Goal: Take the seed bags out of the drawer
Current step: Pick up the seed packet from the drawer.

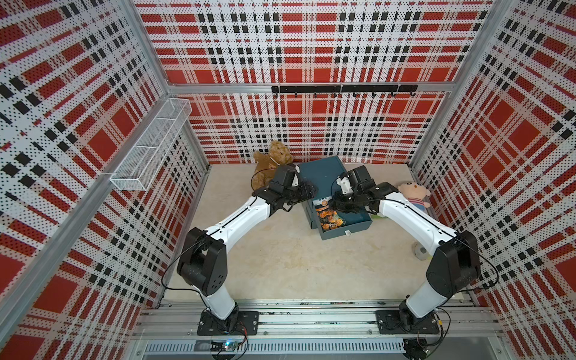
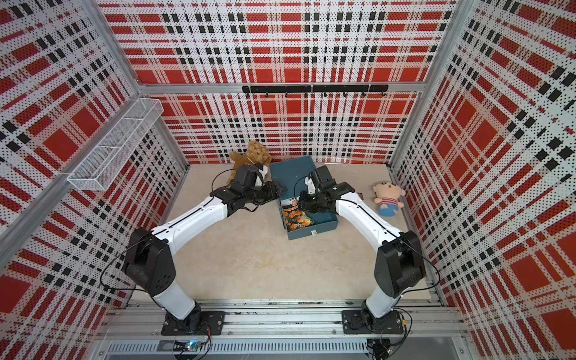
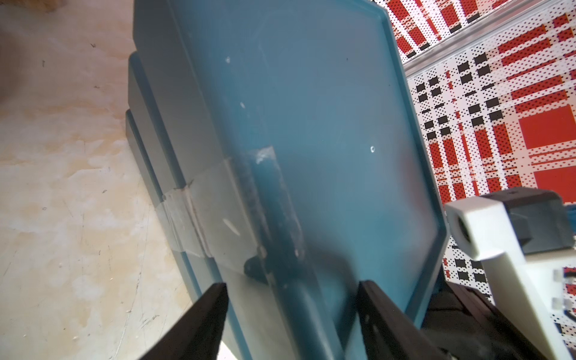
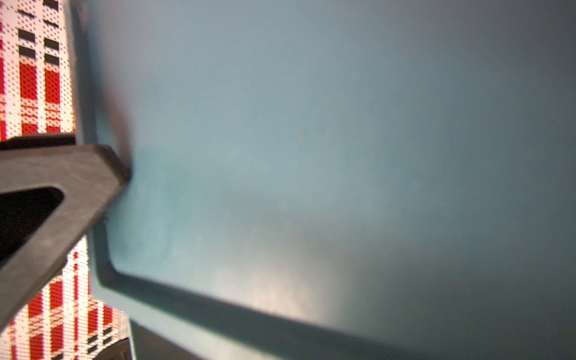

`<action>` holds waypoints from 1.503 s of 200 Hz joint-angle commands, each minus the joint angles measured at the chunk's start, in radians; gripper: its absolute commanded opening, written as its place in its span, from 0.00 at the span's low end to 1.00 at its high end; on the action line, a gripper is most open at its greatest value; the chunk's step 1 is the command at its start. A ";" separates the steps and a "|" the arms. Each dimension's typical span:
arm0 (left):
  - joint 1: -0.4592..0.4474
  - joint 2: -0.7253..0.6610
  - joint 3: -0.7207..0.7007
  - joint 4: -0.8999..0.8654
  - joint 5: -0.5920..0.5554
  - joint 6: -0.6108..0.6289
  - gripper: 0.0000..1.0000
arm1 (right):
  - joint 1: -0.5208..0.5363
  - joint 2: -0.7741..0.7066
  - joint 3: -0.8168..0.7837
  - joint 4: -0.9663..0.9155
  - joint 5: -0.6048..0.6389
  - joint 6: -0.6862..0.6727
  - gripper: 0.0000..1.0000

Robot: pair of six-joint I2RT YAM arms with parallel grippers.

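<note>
One orange-flower seed bag (image 1: 329, 218) visible, lying flat in the pulled-out drawer (image 1: 349, 232) on the desk (image 1: 280, 255), long axis running drawer front to cabinet. Right gripper (image 1: 339, 204) sits over its far, labelled end, jaws open; a pinch on the bag can't be confirmed. Left gripper (image 3: 292, 284) lies beyond, jaws apart over the blue cabinet (image 1: 321, 170) top — right arm is nearer.

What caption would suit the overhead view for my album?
Overhead: right gripper reaches into the open blue drawer over an orange-flowered seed bag; left gripper sits at the cabinet side.
</note>
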 commanded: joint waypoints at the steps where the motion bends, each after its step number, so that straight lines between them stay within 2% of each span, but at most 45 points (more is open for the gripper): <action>1: -0.003 0.047 -0.038 -0.156 -0.056 0.014 0.70 | 0.014 -0.009 0.041 0.022 -0.080 0.038 0.00; 63: -0.003 0.046 -0.044 -0.153 -0.058 0.014 0.70 | -0.024 -0.017 0.126 0.001 -0.161 0.135 0.00; 118: -0.002 0.047 -0.046 -0.152 -0.057 0.017 0.70 | -0.090 -0.053 0.119 0.006 -0.283 0.200 0.00; 185: -0.003 0.048 -0.046 -0.151 -0.058 0.019 0.70 | -0.106 -0.081 0.146 -0.048 -0.282 0.208 0.00; 221: -0.002 0.046 -0.046 -0.151 -0.057 0.019 0.70 | -0.107 -0.079 0.159 -0.054 -0.326 0.243 0.00; 300: -0.002 0.051 -0.037 -0.150 -0.057 0.022 0.70 | -0.106 -0.095 0.165 -0.213 -0.319 0.144 0.00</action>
